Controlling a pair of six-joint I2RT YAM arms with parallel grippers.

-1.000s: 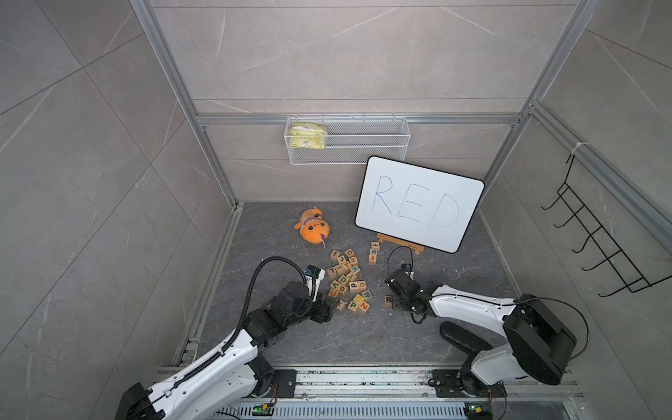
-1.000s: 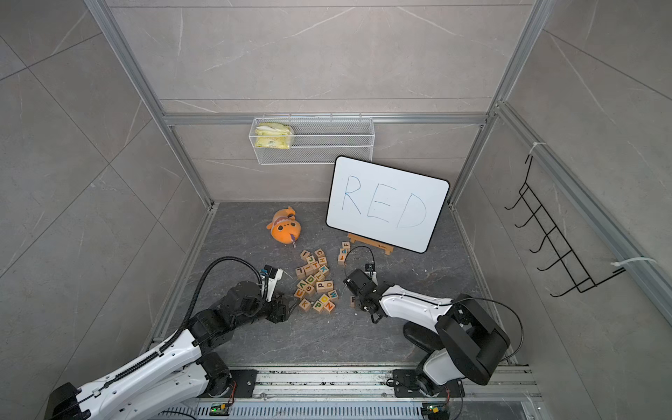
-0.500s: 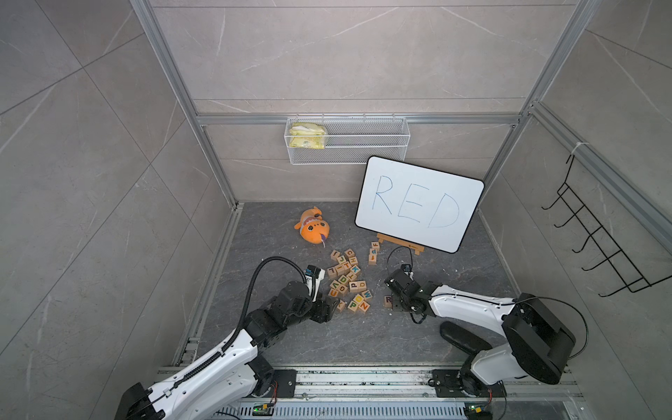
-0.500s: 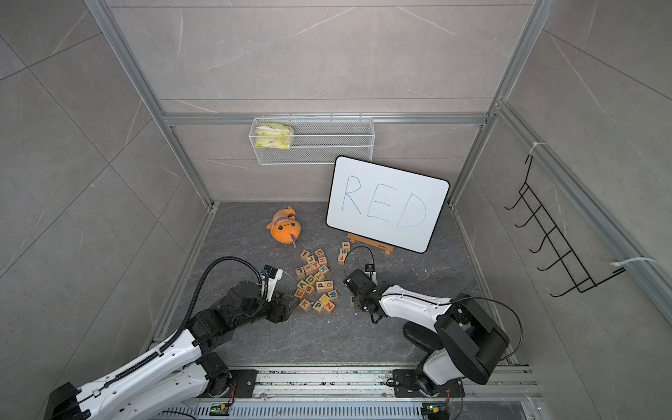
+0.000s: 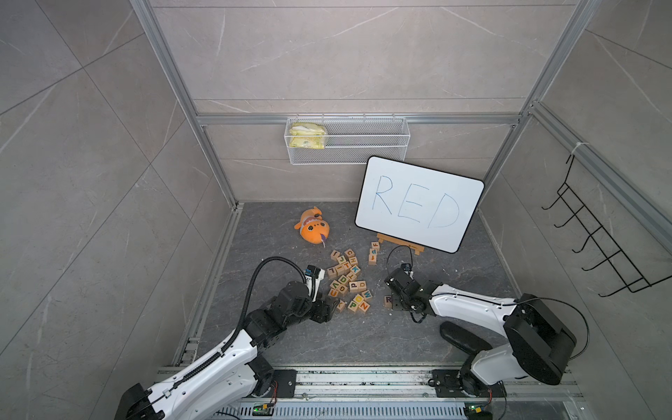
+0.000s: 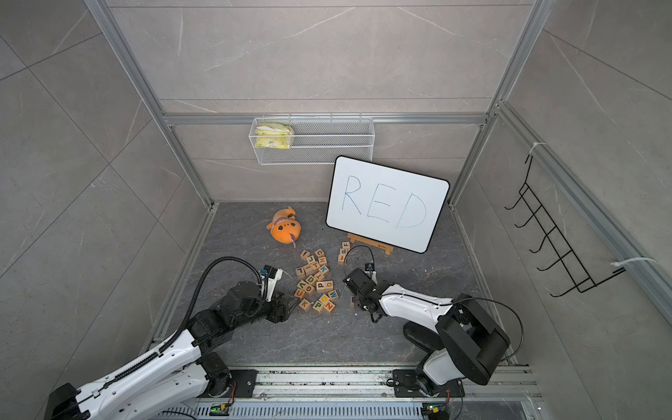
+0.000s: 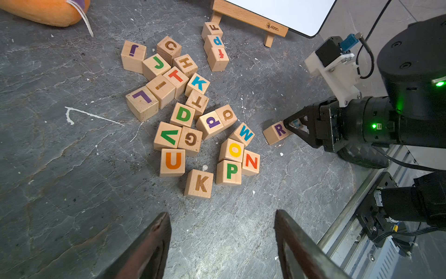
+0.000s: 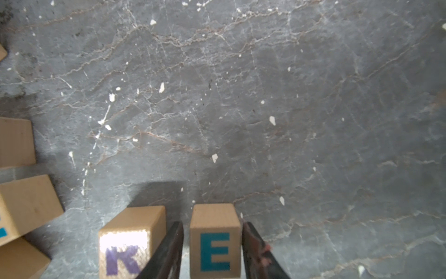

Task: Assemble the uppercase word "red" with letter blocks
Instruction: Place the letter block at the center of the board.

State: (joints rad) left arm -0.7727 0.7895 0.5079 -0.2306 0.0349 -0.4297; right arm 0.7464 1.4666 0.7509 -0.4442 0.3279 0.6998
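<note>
The R block (image 7: 277,131), with a purple R on top, lies on the floor right of the pile, also seen in a top view (image 5: 388,300). Close beside it stands the E block (image 8: 214,241), its upper face showing a teal E. My right gripper (image 8: 212,223) straddles the E block, open, with a thin gap at each finger; one finger sits between E and the R block (image 8: 128,244). The green D block (image 7: 182,114) lies in the pile. My left gripper (image 7: 220,213) hovers open over bare floor in front of the pile, holding nothing.
Several other letter blocks (image 5: 345,280) lie heaped mid-floor, and three more (image 5: 373,252) by the wooden easel. A white board (image 5: 418,203) reading RED leans at the back right. An orange plush toy (image 5: 312,229) lies behind the pile. A metal rail (image 5: 363,374) runs along the front.
My right gripper's jaws have eased apart from the E block. Neither arm has visibly moved.
</note>
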